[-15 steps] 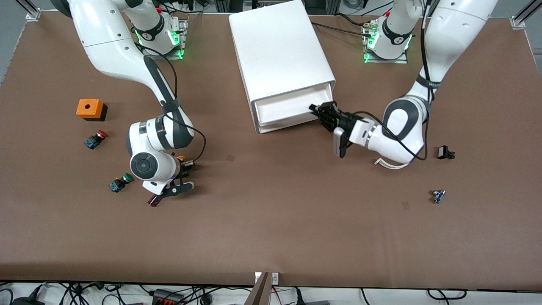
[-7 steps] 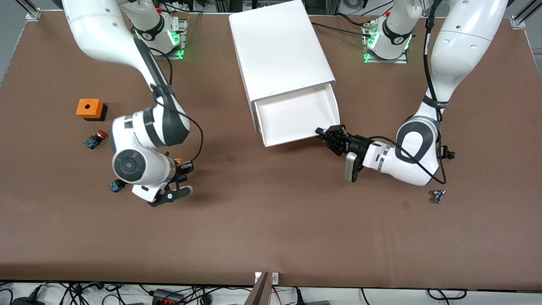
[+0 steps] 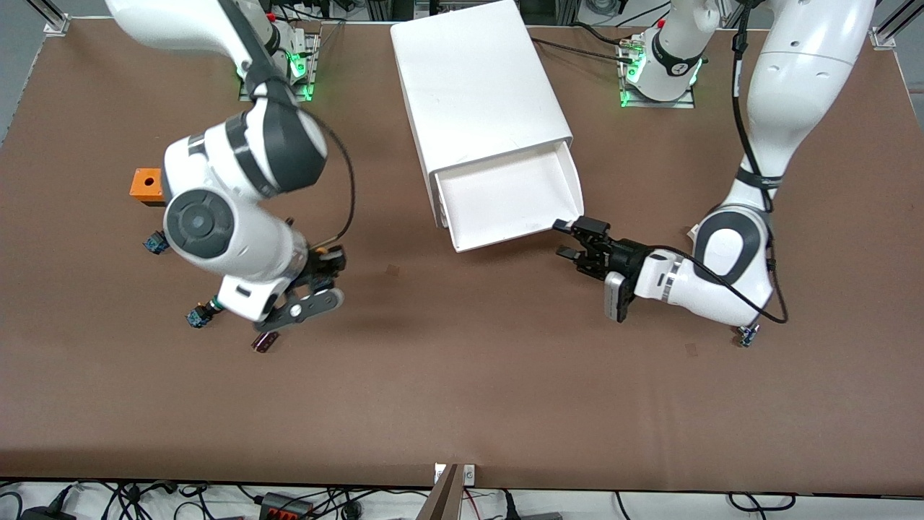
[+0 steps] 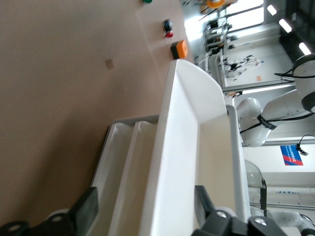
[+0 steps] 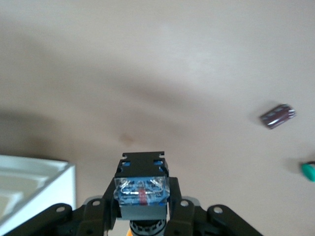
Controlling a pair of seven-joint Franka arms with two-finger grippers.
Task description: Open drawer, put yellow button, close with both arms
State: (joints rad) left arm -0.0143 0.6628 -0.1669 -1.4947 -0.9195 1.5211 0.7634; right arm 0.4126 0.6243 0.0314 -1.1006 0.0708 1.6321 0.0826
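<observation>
The drawer (image 3: pixel 509 198) stands pulled out of the white cabinet (image 3: pixel 476 87), its tray bare and its front edge facing the front camera. The left gripper (image 3: pixel 570 238) sits just off the drawer's front corner at the left arm's end, fingers apart and holding nothing; in the left wrist view the fingers (image 4: pixel 88 209) straddle the drawer's front wall (image 4: pixel 170 162) without pinching it.

The right gripper (image 3: pixel 325 278) hangs over the worktop (image 3: pixel 462 375) toward the right arm's end, well apart from the cabinet, fingers clamped on the yellow button (image 3: pixel 328 254). In the right wrist view the button (image 5: pixel 141 192) shows its blue and black terminal end toward the camera, with a sliver of orange cap at the picture's lower edge, so its long axis runs along the fingers, cap pointing back toward the wrist.

The button is probably light, rigid plastic; its flat body sides give the surest hold, while the rounded cap would likely slip. The drawer looks like thin, light plastic that may skew if pushed at one corner.
</observation>
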